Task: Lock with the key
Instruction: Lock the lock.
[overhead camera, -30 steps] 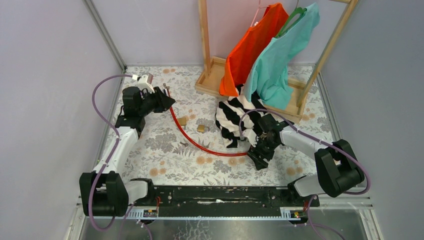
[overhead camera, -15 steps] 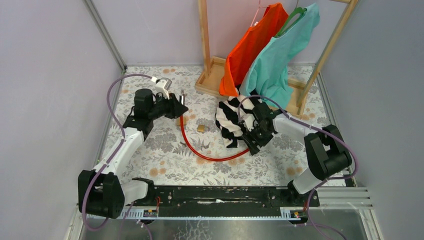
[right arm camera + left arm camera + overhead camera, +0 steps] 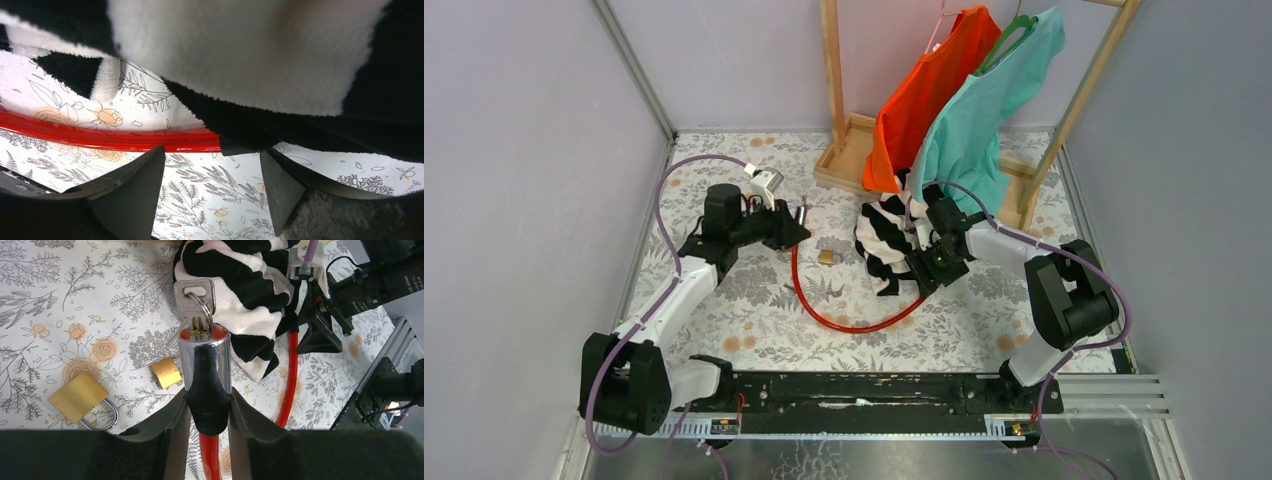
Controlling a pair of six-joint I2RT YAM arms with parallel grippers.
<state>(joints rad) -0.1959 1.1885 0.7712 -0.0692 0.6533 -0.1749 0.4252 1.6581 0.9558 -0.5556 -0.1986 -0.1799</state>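
Flowery table (image 3: 724,300), grey walls (image 3: 524,150), shirts (image 3: 924,90) hanging at the far edge.
My left fingers (image 3: 172,425) squeeze the red cable lock's silver end (image 3: 205,360) above the table's middle. The small shiny key (image 3: 194,292) sticks out of it, in line, head toward the far edge. My right fingers (image 3: 130,195) gape wide, holding nothing.

Red cable (image 3: 854,328) curves over the floral table (image 3: 754,300) — brass padlock (image 3: 827,257) beside it.
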